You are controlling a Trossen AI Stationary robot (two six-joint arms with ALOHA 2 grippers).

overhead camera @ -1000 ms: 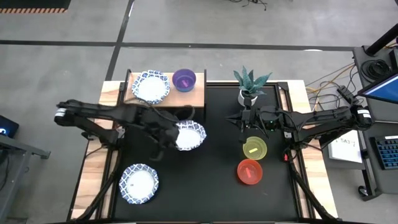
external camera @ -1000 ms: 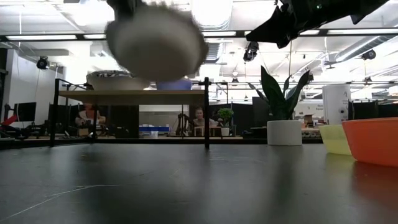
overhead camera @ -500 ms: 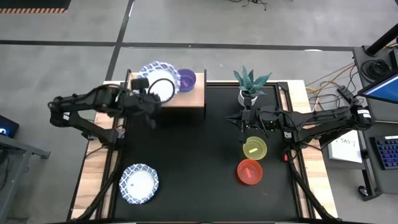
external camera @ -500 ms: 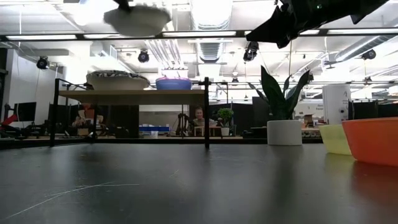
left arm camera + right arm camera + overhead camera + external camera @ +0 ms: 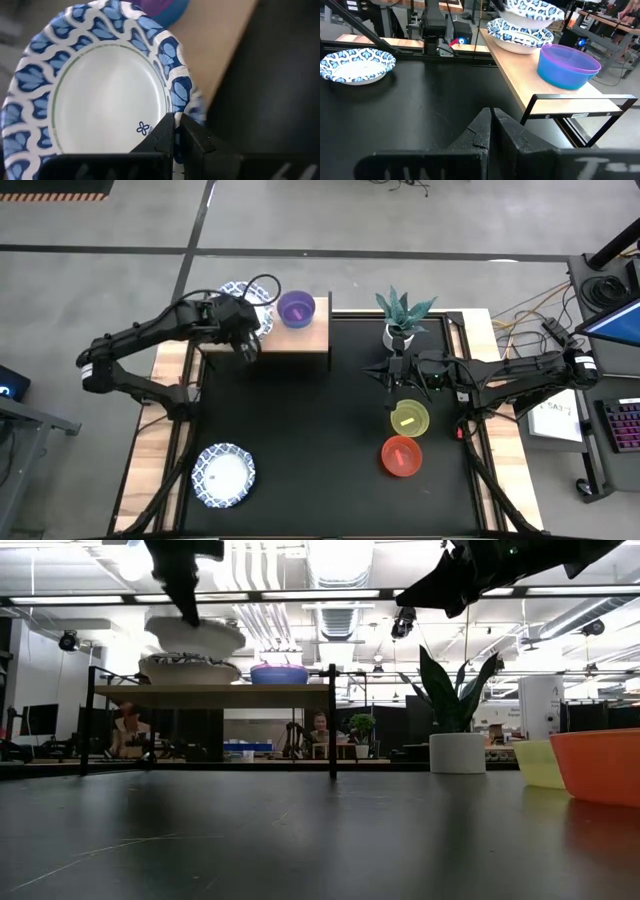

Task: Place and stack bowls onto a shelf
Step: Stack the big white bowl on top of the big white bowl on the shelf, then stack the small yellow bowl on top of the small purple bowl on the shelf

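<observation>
The left gripper (image 5: pixel 250 340) is over the left part of the shelf (image 5: pixel 300 337), its fingers clenched on the rim of a patterned bowl (image 5: pixel 195 636) with a blue-and-white rim. In the low view, that held bowl hangs just above a 2nd patterned bowl (image 5: pixel 188 670) resting on the shelf's wood top, with a narrow gap between them. The purple bowl (image 5: pixel 296 307) sits on the shelf just beside them. A 3rd patterned bowl (image 5: pixel 223 475) lies on the black table (image 5: pixel 320 440) near its front left corner. The right gripper (image 5: pixel 393 372) hovers with its fingers pressed together and empty, between the potted plant (image 5: pixel 402 315) and the yellow bowl (image 5: pixel 410 418). The red bowl (image 5: pixel 401 456) sits just in front of the yellow one.
</observation>
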